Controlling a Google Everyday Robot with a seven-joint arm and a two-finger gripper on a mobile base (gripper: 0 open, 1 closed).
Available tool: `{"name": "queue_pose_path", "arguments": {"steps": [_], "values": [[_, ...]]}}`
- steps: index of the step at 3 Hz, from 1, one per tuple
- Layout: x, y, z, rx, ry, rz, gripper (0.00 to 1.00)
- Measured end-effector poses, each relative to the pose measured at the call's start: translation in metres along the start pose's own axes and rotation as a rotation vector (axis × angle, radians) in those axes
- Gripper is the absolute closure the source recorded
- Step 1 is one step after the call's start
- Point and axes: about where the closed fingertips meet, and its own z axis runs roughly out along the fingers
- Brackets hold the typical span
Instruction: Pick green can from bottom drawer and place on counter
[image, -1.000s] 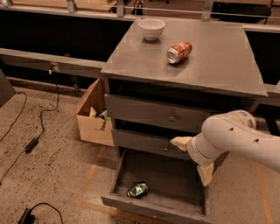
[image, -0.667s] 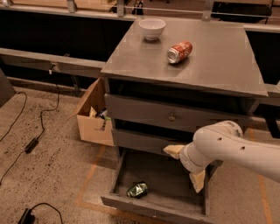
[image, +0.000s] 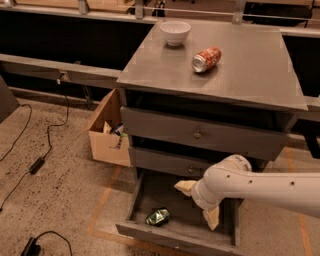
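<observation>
While hovering low over the open bottom drawer (image: 175, 239), end effector (image: 196, 206) fingers spread apart and empty, just right of the green can (image: 157, 216) lying on its side near the drawer's front. Reach in hand, grasp not yet made. Next, probably: shift left, sink lower, close around the can, then lift to the grey metal worktop (image: 250, 70). Up there: red can (image: 206, 59) toppled, white bowl (image: 175, 32). Speckled floor, loose cable (image: 47, 145), apparently a cardboard box (image: 106, 135) beside the cabinet.

Likely a lab or workshop test area: speckled floor (image: 60, 200) with orange taped lines (image: 102, 205), loose cables (image: 50, 135) at left, a cardboard box (image: 107, 135), a grey metal drawer cabinet (image: 200, 132). The claw (image: 196, 204), spread apart, hangs over the open bottom drawer (image: 175, 236), lower centre.
</observation>
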Motion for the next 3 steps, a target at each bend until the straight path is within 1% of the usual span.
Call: {"name": "queue_pose_path", "arguments": {"steps": [1,2,3], "values": [[-0.002,-0.007,0.056,-0.012,0.006,-0.033,0.00],[-0.002,-0.008,0.061,-0.014,0.014,-0.045,0.00],[0.002,-0.010,0.075,-0.008,0.015,-0.031,0.00]]}}
